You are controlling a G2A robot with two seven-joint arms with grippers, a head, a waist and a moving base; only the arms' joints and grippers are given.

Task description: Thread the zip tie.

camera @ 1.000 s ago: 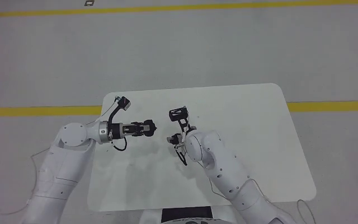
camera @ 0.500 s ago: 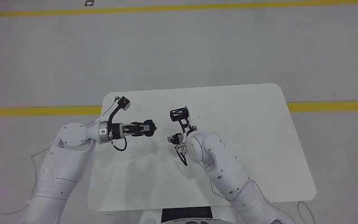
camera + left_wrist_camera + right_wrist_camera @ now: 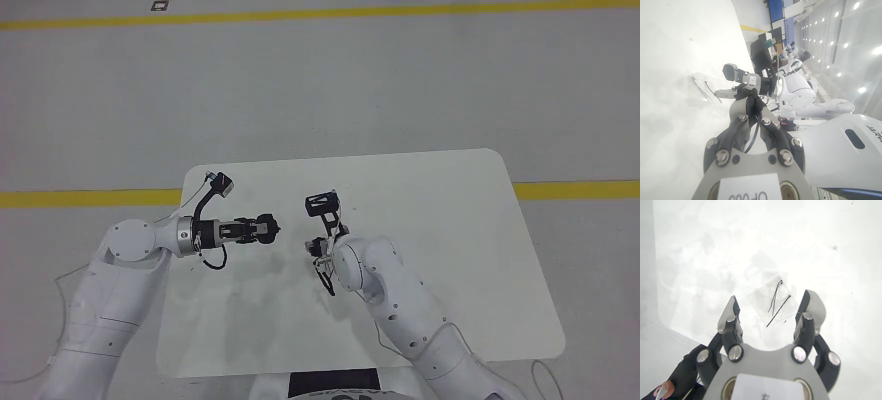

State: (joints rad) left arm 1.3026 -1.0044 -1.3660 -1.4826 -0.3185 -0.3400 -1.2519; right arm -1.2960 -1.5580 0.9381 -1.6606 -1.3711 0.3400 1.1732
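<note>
Left tool (image 3: 751,108) is clenched on one tie (image 3: 755,102). Right tool (image 3: 770,302), released, hovers above a tray (image 3: 761,294) holding three more ties (image 3: 783,304). Judgement: tie picked up; threading tail through head remains.

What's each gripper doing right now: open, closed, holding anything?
Left gripper: closed on a black zip tie.
Right gripper: open, holding nothing, above the clear tray.
</note>
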